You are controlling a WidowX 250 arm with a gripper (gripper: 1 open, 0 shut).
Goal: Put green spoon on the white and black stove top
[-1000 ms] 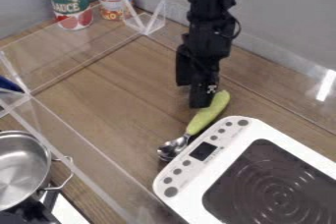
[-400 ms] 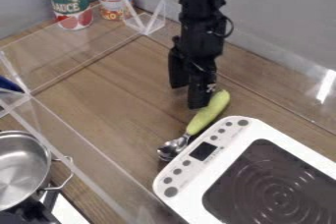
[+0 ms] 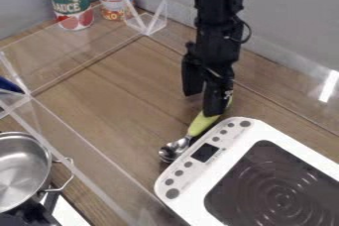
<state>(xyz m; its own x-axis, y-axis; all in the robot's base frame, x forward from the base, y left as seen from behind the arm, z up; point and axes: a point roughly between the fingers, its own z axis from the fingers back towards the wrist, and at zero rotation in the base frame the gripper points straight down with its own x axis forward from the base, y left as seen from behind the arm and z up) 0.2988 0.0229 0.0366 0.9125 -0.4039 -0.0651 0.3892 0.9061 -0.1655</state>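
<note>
My jaws stand spread wide, clamped on nothing, my gripper (image 3: 208, 93) pointing straight down with one dark finger (image 3: 217, 98) over the top end of the green spoon (image 3: 199, 128). The spoon lies on the wooden tabletop (image 3: 119, 91), its thick yellow-green plastic handle running down toward the round shiny metal bowl, which sits just beside the near-left edge of the white and black stove top (image 3: 252, 175). That cooker is flat, white, round-cornered, with a black ringed square and a small dark panel. Bare wood lies open to my left and behind me. A clear plastic barrier (image 3: 79, 56) fences the far-left side; beyond it stand two tins (image 3: 90, 0). A steel pot (image 3: 20, 170) sits at lower left. My black arm (image 3: 216, 17) rises upright above the wrist.
</note>
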